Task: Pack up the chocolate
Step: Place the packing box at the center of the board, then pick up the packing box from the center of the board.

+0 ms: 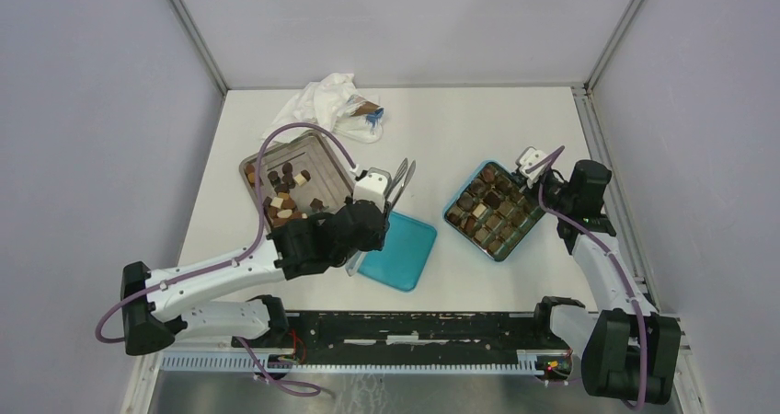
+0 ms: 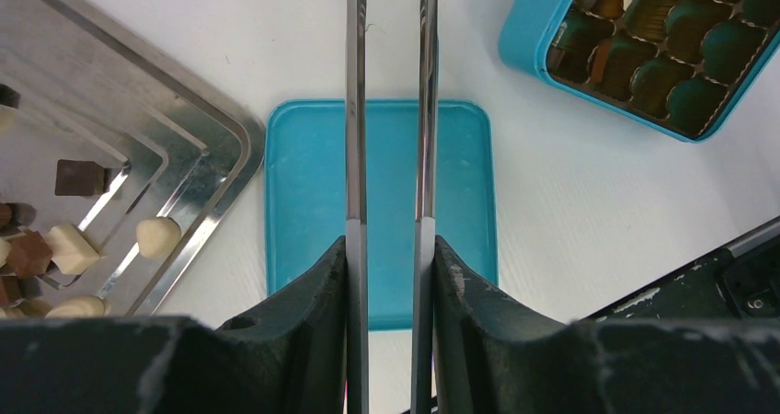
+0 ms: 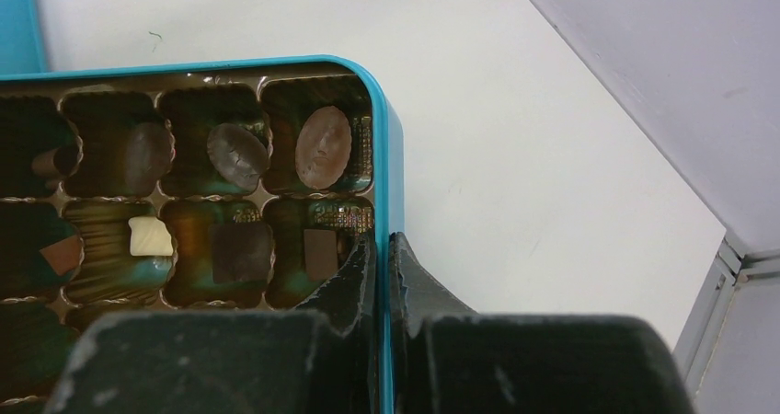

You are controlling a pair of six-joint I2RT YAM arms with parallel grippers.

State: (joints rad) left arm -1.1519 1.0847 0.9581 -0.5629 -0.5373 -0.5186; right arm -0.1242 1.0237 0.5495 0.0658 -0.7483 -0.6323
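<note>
**Tongs poised above the lid, box pinched at its wall**

White tabletop (image 1: 478, 120) fills the floor of a grey-walled cell. Seen from overhead, a metal tray (image 1: 303, 138) lies at 9 o'clock from the middle. It carries loose chocolate (image 1: 281, 202) in dark brown, mid-brown and cream-white pieces. A teal box (image 1: 464, 188) sits at about 3 o'clock, and some of its brown moulded compartments already hold a piece each. The teal lid (image 1: 405, 248) lies flat at 6 o'clock, apart from both tray and box. A crumpled white bag (image 1: 326, 97) rests at 11 o'clock near the back wall.

The left end effector (image 2: 390, 253) is clamped on a pair of metal tongs (image 2: 356, 110). Their two blades run parallel with a gap between them and nothing caught in it. They reach out above the lid and point toward 12 o'clock.

The right end effector (image 3: 382, 248) is closed on the box's teal side wall at the 1 o'clock edge. One finger stands inside a compartment and the other outside.
</note>
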